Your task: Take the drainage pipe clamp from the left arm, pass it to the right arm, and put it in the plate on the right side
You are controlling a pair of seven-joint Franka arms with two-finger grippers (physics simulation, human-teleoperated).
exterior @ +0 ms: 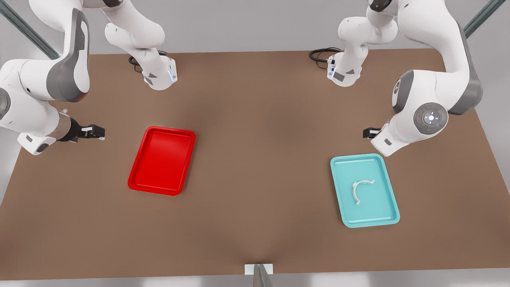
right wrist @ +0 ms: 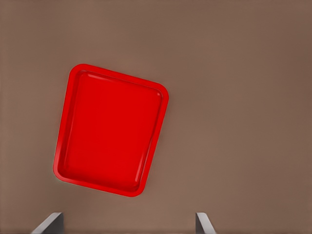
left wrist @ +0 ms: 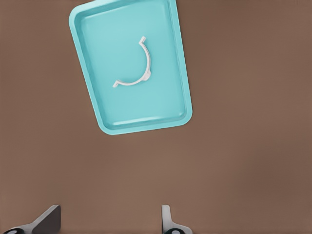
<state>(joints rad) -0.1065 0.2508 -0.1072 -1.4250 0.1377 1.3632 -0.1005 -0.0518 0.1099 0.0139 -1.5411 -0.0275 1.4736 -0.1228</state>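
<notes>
The drainage pipe clamp [exterior: 354, 191], a thin white C-shaped half-ring, lies flat inside a teal tray [exterior: 383, 207] on the front view's right. My left gripper [exterior: 368, 132] hovers open behind that tray, nothing between its fingers. The left wrist view looks down on the clamp [left wrist: 147, 66] in the teal tray [left wrist: 161, 102], well ahead of the open left gripper [left wrist: 107, 225]. The red plate [exterior: 161, 159] lies bare on the front view's left. My right gripper [exterior: 97, 131] waits open beside it, to the left. In the right wrist view the plate [right wrist: 109, 131] sits ahead of the right gripper [right wrist: 127, 226].
Everything rests on a brown table [exterior: 255, 167]. Both arm bases [exterior: 159, 75] [exterior: 344, 73] stand along its back edge with black cables. A metal post [exterior: 259, 276] rises at the middle of the front edge. Bare tabletop separates the two trays.
</notes>
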